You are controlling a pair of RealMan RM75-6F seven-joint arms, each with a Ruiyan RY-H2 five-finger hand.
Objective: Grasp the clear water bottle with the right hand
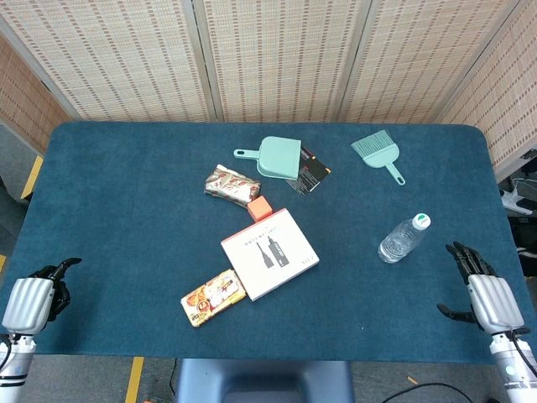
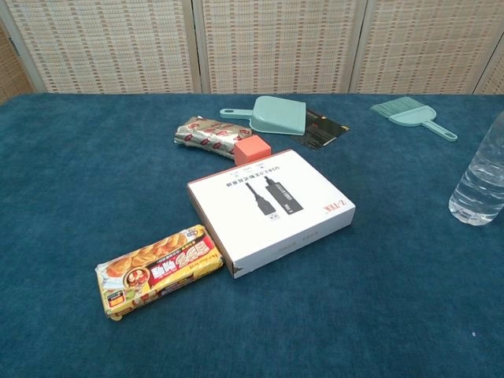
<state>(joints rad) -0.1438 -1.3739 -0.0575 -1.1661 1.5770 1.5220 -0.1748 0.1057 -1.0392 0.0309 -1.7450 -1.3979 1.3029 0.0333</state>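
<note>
Clear water bottle (image 1: 404, 238) stands upright, white cap pointing up-right in the head view, on the blue bench (image 1: 126, 193) toward its right part, untouched. Right hand (image 1: 487, 296) sits near the bench's right front corner, to the right of the bottle, apart from it, fingers spread, holding nothing. Left hand (image 1: 33, 299) hovers at the left front edge, fingers curled in, nothing in them. Mid-bench: white box (image 1: 269, 253) with an orange block (image 1: 260, 208) at its far corner; yellow snack pack (image 1: 213, 297) just beside its near-left corner. Farther back: foil wrapper (image 1: 232, 185), teal dustpan (image 1: 277, 157) touching a black card (image 1: 310, 170), teal brush (image 1: 379, 154).
</note>
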